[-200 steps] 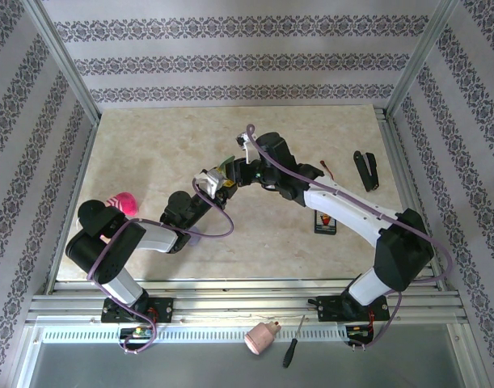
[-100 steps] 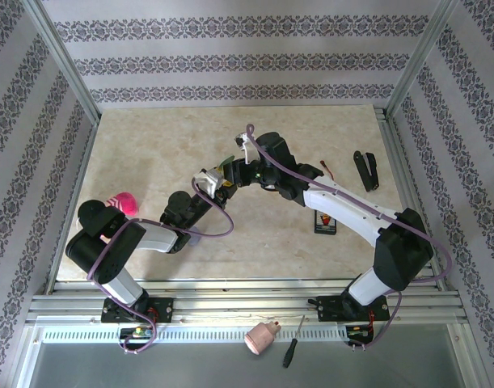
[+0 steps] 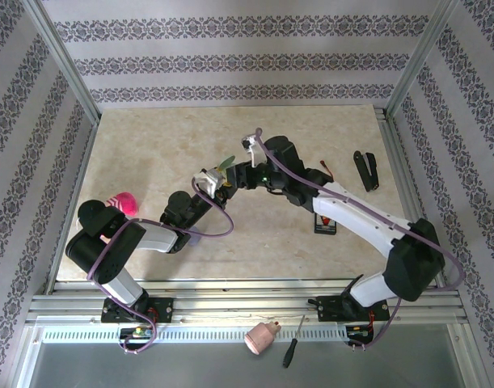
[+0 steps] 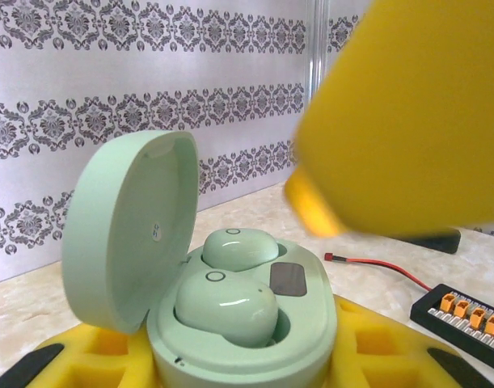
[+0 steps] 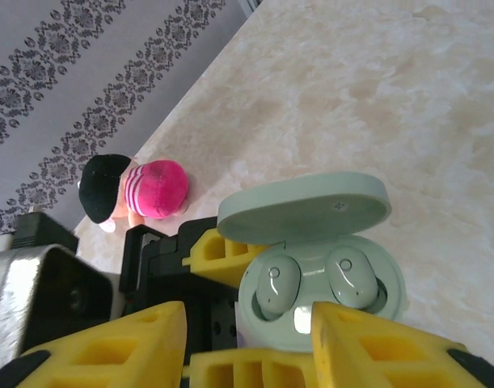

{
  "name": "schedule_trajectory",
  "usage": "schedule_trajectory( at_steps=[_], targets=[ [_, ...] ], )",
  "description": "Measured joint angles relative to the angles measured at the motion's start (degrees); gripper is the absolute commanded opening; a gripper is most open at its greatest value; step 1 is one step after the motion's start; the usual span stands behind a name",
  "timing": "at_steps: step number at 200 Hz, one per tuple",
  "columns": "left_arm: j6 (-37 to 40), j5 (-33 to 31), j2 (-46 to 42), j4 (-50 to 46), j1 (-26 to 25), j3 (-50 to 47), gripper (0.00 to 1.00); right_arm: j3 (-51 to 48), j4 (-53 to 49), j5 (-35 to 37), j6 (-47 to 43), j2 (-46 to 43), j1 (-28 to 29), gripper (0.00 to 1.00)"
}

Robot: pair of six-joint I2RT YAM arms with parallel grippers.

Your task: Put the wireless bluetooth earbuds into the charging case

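Right end effector (image 5: 248,319) opened — left wrist: 2 earbuds (image 4: 226,305) in case (image 4: 247,360).

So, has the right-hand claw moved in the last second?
Yes. The right gripper has drawn back slightly to the right, toward the black tool lying on the table, and its arm's elbow has swung nearer the right-hand rail.

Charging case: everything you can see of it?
The charging case is a mint-green pebble of glossy plastic, its lid hinged open and standing behind the base. Two matching earbuds sit in its wells beside a small dark panel. It is clamped between the yellow fingers of the left tool.
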Motion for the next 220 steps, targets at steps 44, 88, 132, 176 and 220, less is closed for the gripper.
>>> schedule_trajectory(
  at_steps=[44,88,132,176,220],
  targets=[
    [3.5,6.0,-0.9,0.0,0.0,-0.2,0.16,-3.8,0.1,4.5,-0.8,-8.0,-0.9,0.74],
    [6.4,14.6,-1.8,0.1,0.1,-0.7,0.16,-4.3,0.0,5.3,1.0,-10.0,-5.2,0.80],
    [7.7,20.7,-2.8,0.1,0.1,-1.1,0.16,-2.1,-3.5,2.7,2.8,-7.3,-6.3,0.79],
    [7.9,21.9,-2.9,0.2,0.1,-1.1,0.16,-1.8,-6.6,-0.6,2.7,-5.7,-6.5,0.79],
    [7.8,21.9,-2.9,0.2,0.1,-1.1,0.16,-2.4,-7.4,-2.1,2.7,-6.4,-7.3,0.79]
  ],
)
